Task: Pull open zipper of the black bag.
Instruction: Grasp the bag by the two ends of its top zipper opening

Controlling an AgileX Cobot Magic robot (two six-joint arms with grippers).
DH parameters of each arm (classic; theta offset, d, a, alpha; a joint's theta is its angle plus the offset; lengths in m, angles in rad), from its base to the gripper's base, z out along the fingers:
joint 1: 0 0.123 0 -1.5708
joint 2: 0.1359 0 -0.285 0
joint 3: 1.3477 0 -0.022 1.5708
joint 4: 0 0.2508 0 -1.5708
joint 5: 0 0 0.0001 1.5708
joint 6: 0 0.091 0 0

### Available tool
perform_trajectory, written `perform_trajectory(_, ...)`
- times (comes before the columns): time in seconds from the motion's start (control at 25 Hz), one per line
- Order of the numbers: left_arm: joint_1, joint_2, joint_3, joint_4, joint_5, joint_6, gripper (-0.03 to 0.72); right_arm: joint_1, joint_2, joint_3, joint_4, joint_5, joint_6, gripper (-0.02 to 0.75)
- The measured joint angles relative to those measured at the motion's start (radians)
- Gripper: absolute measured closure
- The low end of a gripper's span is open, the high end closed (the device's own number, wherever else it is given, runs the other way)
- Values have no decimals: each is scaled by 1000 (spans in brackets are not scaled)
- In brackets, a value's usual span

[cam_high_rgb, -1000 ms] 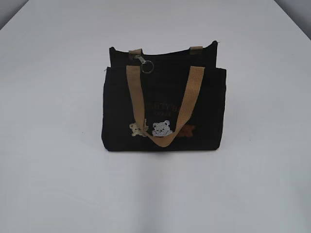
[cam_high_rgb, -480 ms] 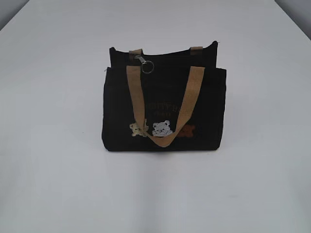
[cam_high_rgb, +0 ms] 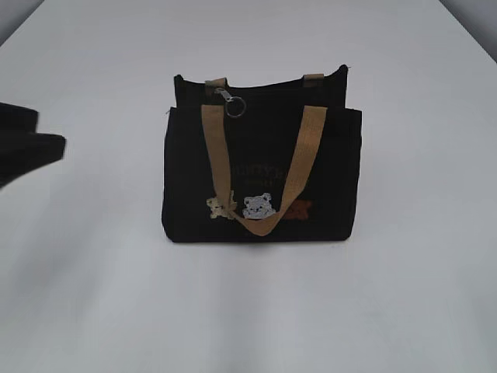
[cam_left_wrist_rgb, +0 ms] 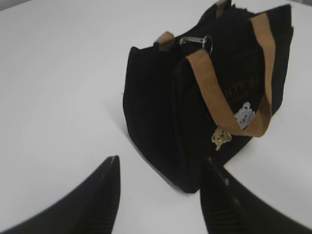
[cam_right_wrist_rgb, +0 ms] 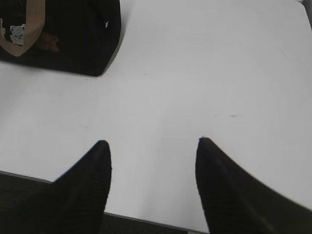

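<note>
— Table (cam_high_rgb: pixel 93 295) first: what did you have on it?

— Your black bag (cam_high_rgb: pixel 186 179) stood upright mid-table, tan handle (cam_high_rgb: pixel 311 148) draped down its front, bear patches (cam_high_rgb: pixel 258 206) low on the fabric.

— And your grippers?

— Your left gripper (cam_left_wrist_rgb: pixel 161 170) hung near the bag's end, fingers spread wide, gripping nothing. Your right gripper (cam_right_wrist_rgb: pixel 152 146) sat well apart, fingers likewise parted and bare.

— The zipper (cam_high_rgb: pixel 232 103)?

— Its silver pull and ring lay at the top edge, beside the handle's left strap.

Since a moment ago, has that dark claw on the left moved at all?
Yes. The left gripper has come into the exterior view from the left edge, moving toward the black bag, which has stayed put on the table.
</note>
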Motion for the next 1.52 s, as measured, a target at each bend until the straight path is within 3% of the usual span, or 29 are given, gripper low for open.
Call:
perform_trajectory(0.16,-45,272,-9,-280,3,436,287,0,0,0,0,0,0,303)
perform_trajectory(0.32,-111,498,-88,-442,14,602,286,0,0,0,0,0,0,303)
perform_trajectory(0.56,-191,736,-286,-479,23,644,286,-1,5,0,8,0,-1,303)
perform_trajectory(0.68,-219,844,-375,-481,23,645,296,-2,107,-8,83,-15,-81,303)
perform_trajectory(0.72,-229,872,-399,-481,23,646,334,-2,160,-19,121,-47,-151,303)
perform_trajectory(0.84,-243,931,-426,-486,33,645,583,-2,401,-75,347,-227,-448,303)
perform_trajectory(0.88,-245,935,-429,-487,39,645,625,-2,508,-99,435,-289,-570,303)
perform_trajectory(0.96,-245,941,-432,-489,42,644,624,-2,748,-173,656,-363,-797,303)
perform_trajectory(1.08,-245,941,-432,-494,44,644,624,48,1097,-307,854,-422,-1084,303)
perform_trajectory(1.24,-245,941,-432,-494,47,644,624,186,1421,-504,894,-489,-1217,303)
perform_trajectory(1.52,-245,941,-433,-494,48,644,624,341,1754,-719,894,-592,-1234,330)
